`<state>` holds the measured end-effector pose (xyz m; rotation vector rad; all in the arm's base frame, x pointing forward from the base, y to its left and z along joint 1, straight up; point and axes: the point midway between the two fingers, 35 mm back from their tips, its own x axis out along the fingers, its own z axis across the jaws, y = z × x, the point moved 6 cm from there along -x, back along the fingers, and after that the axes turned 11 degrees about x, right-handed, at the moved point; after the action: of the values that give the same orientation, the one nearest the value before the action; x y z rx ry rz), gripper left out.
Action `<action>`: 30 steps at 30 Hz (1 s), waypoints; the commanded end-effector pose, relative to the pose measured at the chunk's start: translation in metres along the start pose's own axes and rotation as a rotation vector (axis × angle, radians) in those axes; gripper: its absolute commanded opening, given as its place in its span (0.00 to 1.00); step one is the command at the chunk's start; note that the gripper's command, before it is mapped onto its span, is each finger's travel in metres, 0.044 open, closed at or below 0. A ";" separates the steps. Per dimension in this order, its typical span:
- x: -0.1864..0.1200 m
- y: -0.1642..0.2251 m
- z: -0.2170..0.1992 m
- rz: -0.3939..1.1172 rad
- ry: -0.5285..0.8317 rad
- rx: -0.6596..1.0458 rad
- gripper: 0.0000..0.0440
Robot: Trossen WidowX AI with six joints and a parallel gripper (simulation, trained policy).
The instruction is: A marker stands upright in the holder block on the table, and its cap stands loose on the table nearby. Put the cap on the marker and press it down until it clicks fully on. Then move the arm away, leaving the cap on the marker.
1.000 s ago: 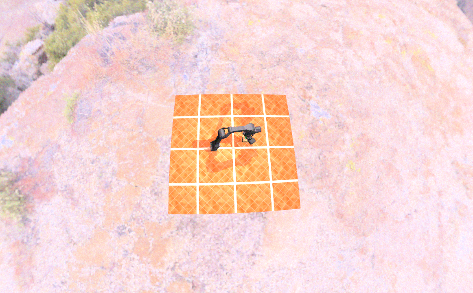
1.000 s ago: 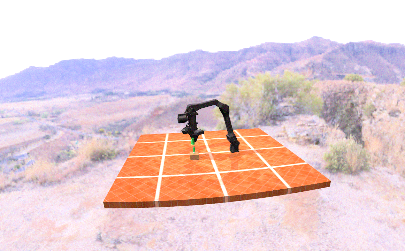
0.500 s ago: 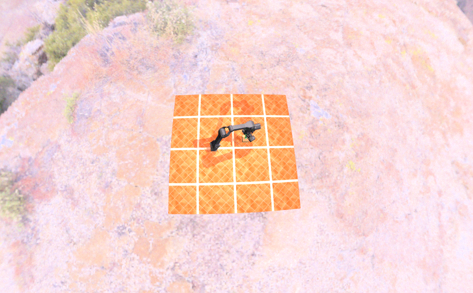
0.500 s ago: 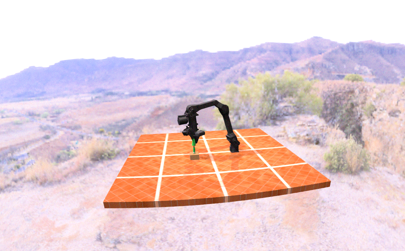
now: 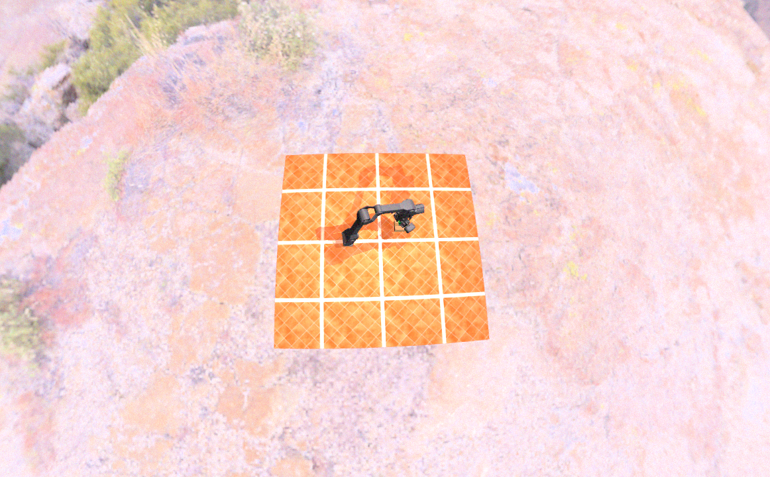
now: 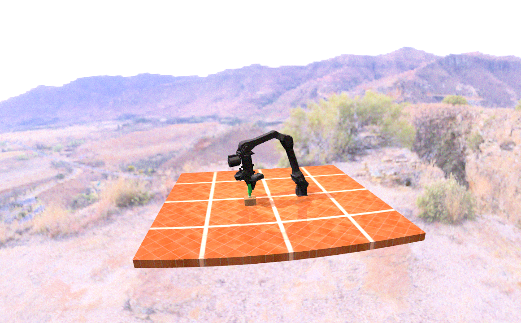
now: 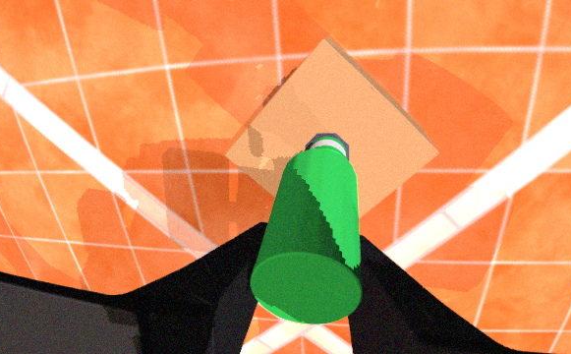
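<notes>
Currently gripper [image 5: 401, 223] [image 6: 249, 187] [image 7: 310, 275] clamped on green cap [image 6: 249, 188] [image 7: 314, 226], approx. over marker [image 6: 249, 196] [image 7: 328, 144] in holder block [image 5: 398, 226] [image 6: 250, 202] [image 7: 388, 138], block toward 12 o'clock in wrist view; full seating unconfirmed, so poss. jam if cap's off-axis, or lift-off if fingers release late.

arm [image 5: 393, 208] [image 6: 259, 141]: black and dark grey, built of slim links joined by chunky rounded joints
wrist end: a stubby dark cylinder [image 5: 409, 227] [image 6: 234, 161] is seen
base [image 5: 347, 239] [image 6: 301, 190]: black, blocky
tool [image 6: 249, 188] [image 7: 306, 275]: black fingers, angular, tapered; a dark grey face is shown
</notes>
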<state>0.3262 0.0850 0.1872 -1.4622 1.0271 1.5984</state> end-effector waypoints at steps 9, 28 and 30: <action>0.031 0.001 0.000 0.040 -0.020 -0.059 0.15; 0.029 0.016 0.004 0.076 -0.054 -0.090 0.53; 0.027 0.018 0.004 0.071 -0.055 -0.098 0.65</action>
<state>0.3095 0.0816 0.1550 -1.4420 1.0213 1.7499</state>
